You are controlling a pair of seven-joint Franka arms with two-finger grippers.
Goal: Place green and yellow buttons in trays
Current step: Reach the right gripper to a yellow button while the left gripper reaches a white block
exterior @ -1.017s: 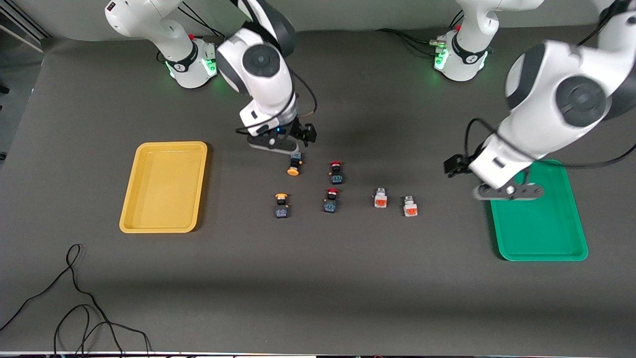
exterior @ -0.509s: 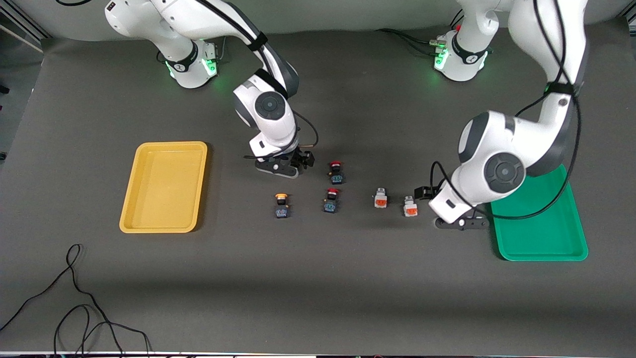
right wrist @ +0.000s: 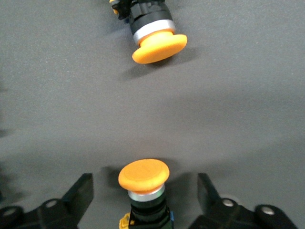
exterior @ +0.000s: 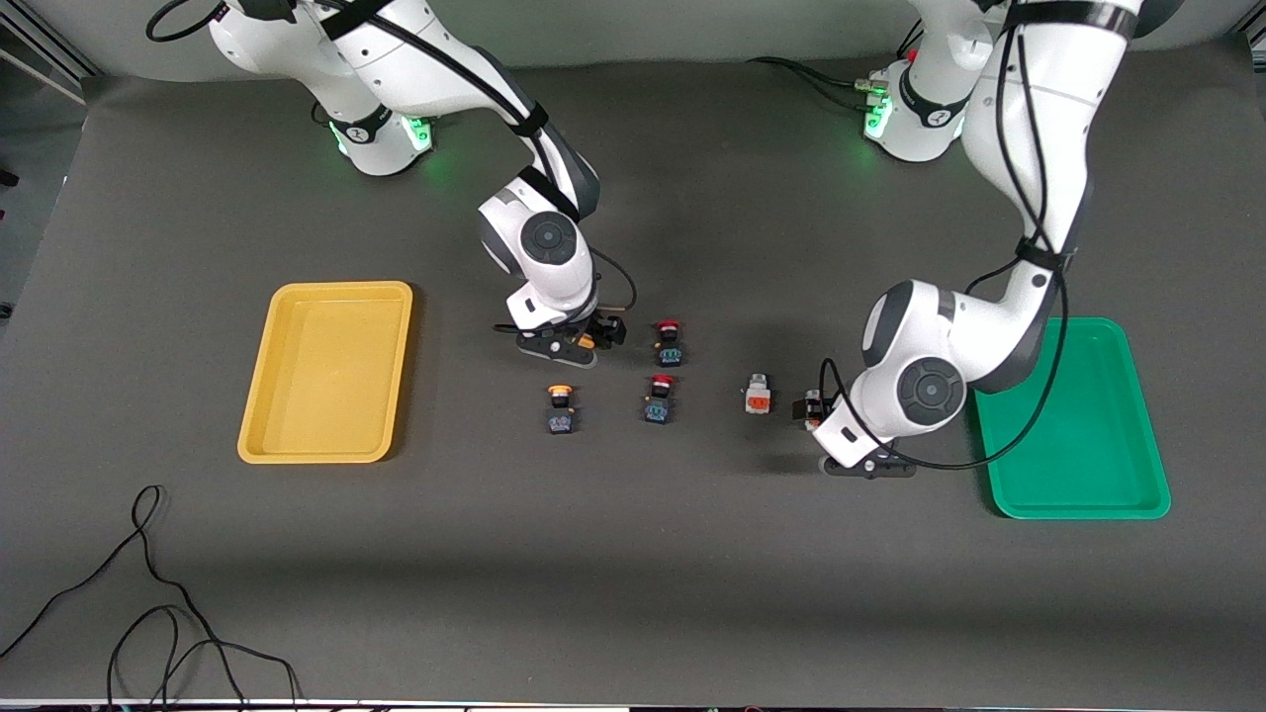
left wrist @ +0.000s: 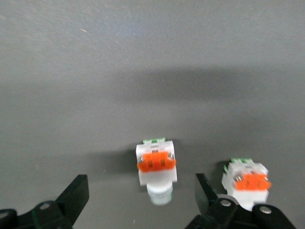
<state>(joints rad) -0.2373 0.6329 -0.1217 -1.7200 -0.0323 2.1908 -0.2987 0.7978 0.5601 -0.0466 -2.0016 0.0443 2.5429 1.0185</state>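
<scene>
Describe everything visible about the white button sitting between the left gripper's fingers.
The white button is a small blocky switch that looks like plastic, with an orange patch on its upper face, a green strip at one end and a rounded silvery cap at the other. It lies on the dark table, toward the left arm's end, beside a second white button. The left gripper is open around it, its fingers on either side without touching it.

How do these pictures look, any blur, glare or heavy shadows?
Front view: even light, soft arm shadows on the dark table, green glow at both arm bases. Left wrist view: slightly blurred white buttons, a broad shadow band above them, left gripper open. Right wrist view: sharp, small shadows under the orange caps, right gripper open.
</scene>
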